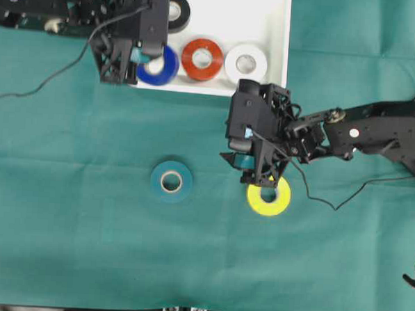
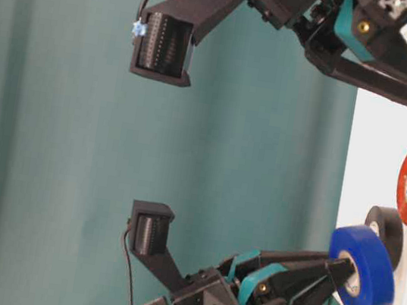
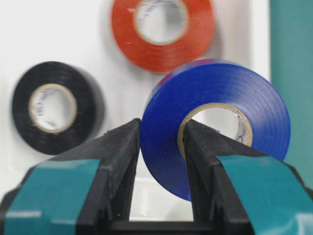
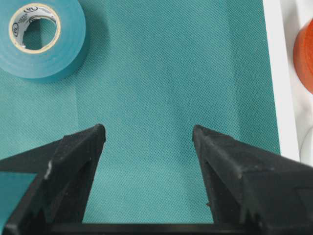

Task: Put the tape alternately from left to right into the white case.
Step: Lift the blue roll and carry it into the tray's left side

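My left gripper is shut on the blue tape, one finger inside the core and one outside the roll. It holds the roll slightly tilted over the front left corner of the white case. Inside the case lie the black tape, red-orange tape and white tape. The teal tape lies flat on the cloth. My right gripper is open over bare cloth, with nothing between its fingers. The yellow tape lies just beside it, partly under the arm.
A green cloth covers the table. The case's front rim runs along the right of the right wrist view, with the teal tape ahead to the left. Cables trail from both arms across the cloth.
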Controlling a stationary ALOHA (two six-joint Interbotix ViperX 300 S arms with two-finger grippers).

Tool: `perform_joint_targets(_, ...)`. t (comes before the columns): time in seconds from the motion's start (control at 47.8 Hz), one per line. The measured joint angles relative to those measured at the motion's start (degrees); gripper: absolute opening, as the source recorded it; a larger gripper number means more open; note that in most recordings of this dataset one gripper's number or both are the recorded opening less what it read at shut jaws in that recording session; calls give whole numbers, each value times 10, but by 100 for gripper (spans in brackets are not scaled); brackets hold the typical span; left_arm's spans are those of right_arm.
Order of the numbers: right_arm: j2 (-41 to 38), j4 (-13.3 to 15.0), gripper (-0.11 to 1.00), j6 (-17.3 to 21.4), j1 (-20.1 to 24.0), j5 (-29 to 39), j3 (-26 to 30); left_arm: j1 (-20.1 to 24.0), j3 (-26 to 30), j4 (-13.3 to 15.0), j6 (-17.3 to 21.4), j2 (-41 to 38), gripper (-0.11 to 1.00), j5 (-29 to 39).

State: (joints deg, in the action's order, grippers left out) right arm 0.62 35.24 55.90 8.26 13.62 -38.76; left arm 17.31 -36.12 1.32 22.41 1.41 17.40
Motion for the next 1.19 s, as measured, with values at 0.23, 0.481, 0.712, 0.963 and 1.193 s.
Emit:
perform_joint_targets(0.23, -1, 0, 78, 0, 0, 0, 0, 25, 4, 1, 21, -22, -4, -32)
perform_joint_targets(0.481, -1, 0, 78, 0, 0, 0, 0, 29, 4, 0, 23, -40, -4, -34)
perform_joint_targets(0.712, -1, 0, 78, 0, 0, 0, 0, 29, 4, 1, 24, -40, -3, -34)
perform_joint_targets(0.963, -1, 0, 78, 0, 0, 0, 0, 29, 3, 0, 47, -39, 48, -35)
perform_joint_targets(1.193, 0, 0, 78, 0, 0, 0, 0, 29, -1, 1, 53, -26, 89, -36)
